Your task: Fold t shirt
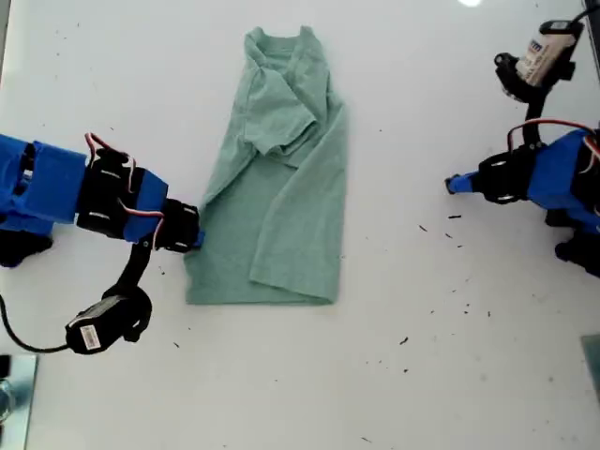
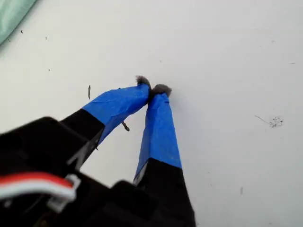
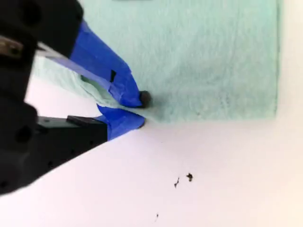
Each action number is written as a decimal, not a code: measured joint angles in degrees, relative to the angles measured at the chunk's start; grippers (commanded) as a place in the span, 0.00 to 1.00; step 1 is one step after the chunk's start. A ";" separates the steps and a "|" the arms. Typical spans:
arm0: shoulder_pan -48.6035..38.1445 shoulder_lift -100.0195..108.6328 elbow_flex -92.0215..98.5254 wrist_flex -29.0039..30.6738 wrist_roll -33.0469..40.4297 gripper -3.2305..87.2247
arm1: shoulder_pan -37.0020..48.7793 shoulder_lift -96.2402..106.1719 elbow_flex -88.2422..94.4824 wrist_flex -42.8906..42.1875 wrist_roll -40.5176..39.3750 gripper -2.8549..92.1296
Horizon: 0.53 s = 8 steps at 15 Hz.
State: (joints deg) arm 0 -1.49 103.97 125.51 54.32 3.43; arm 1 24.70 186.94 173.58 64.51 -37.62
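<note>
The pale mint-green t shirt (image 1: 281,206) lies on the white table, folded lengthwise into a narrow strip with one sleeve turned over on top and the neck at the far end. At the hem corner on the exterior view's left, my second gripper (image 1: 195,236) (image 3: 139,109) is closed on the cloth edge of the t shirt (image 3: 203,56), one fingertip above it and one below. My first gripper (image 1: 450,185) (image 2: 154,87) is shut with nothing in it, low over bare table at the exterior view's right, well away from the t shirt (image 2: 12,14).
Small dark specks (image 1: 455,230) dot the white table (image 1: 403,394) near the first arm. Wrist cameras (image 1: 542,52) (image 1: 103,323) are fixed to each arm on black brackets. A metallic edge (image 1: 14,394) shows at the exterior view's lower left corner.
</note>
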 measured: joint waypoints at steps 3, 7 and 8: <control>-3.52 11.87 -2.55 10.11 0.44 0.03 | 0.00 0.26 0.09 0.00 0.00 0.06; -7.91 13.18 -10.99 16.96 4.13 0.03 | 0.00 1.05 0.18 0.70 0.18 0.06; -7.65 10.55 -12.92 16.96 4.39 0.03 | 0.00 1.67 0.18 1.14 0.44 0.06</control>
State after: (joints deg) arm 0 -9.14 114.52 112.59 71.28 7.82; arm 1 24.70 188.61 173.76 65.65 -37.18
